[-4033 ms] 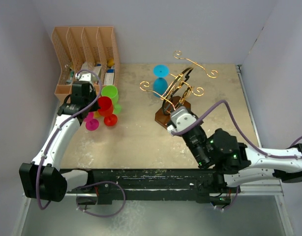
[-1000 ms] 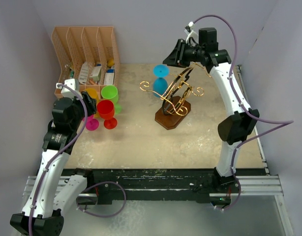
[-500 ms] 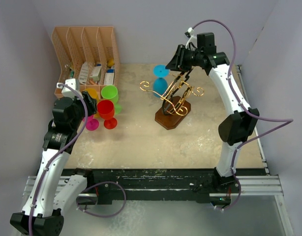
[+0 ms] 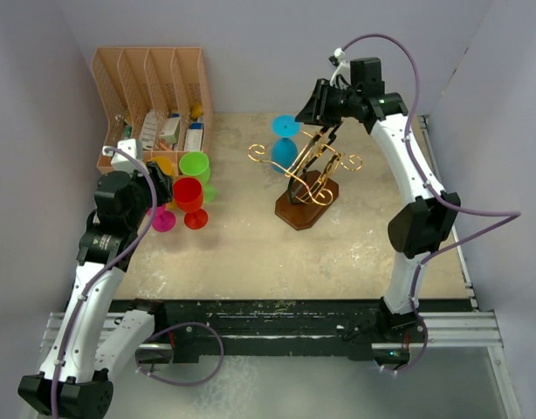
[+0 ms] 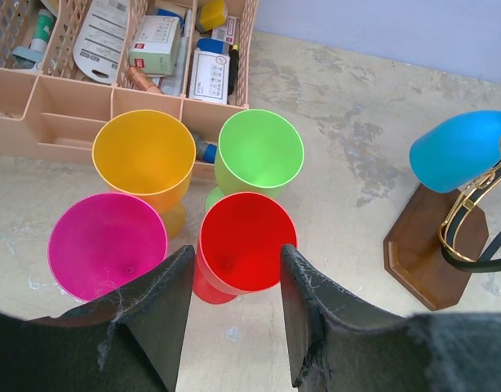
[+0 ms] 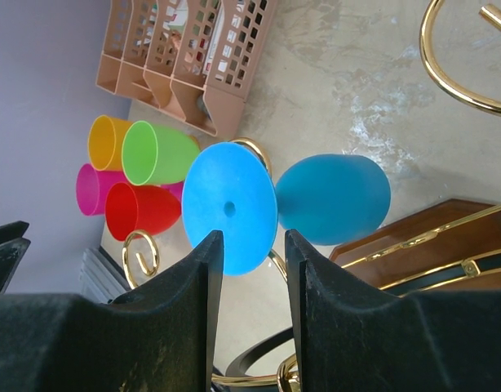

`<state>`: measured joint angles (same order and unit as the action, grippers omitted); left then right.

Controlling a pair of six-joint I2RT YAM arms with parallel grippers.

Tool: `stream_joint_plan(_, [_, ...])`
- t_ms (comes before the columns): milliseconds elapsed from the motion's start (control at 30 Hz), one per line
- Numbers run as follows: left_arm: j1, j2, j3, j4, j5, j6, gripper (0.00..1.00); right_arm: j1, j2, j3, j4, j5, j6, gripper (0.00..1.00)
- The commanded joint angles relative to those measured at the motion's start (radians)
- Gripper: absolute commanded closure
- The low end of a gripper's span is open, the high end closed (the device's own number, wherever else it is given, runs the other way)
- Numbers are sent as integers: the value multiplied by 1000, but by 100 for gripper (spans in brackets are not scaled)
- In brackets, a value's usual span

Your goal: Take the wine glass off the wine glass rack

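Across the desk (image 4: 233, 253), a tan organizer (image 4: 150, 87) is standing at 10 o'clock, and the gold wine glass rack (image 4: 307, 196) is sitting just right of centre. The right gripper (image 6: 250, 241) is hovering at 2 o'clock from the blue wine glass (image 4: 285, 148), which is hanging on the rack's 11 o'clock side. Its fingers are spread and pinching nothing. The left gripper (image 5: 234, 249), likewise spread and empty, is hanging over a red cup (image 4: 188, 192).

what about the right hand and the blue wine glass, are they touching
Cannot tell. In the right wrist view the foot of the blue wine glass overlaps one fingertip of the right hand, neither gap nor contact plain.
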<state>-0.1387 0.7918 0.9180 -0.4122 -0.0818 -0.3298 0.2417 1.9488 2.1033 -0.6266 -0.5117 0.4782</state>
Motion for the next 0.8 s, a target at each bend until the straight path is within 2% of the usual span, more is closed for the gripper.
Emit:
stream_joint_plan(0, [-4, 2, 0, 38, 13, -3, 50, -2, -2, 54, -5, 36, -30, 61])
stream_joint_plan(767, [-4, 13, 1, 39, 14, -1, 50, 38, 106, 204, -60, -35, -71, 63])
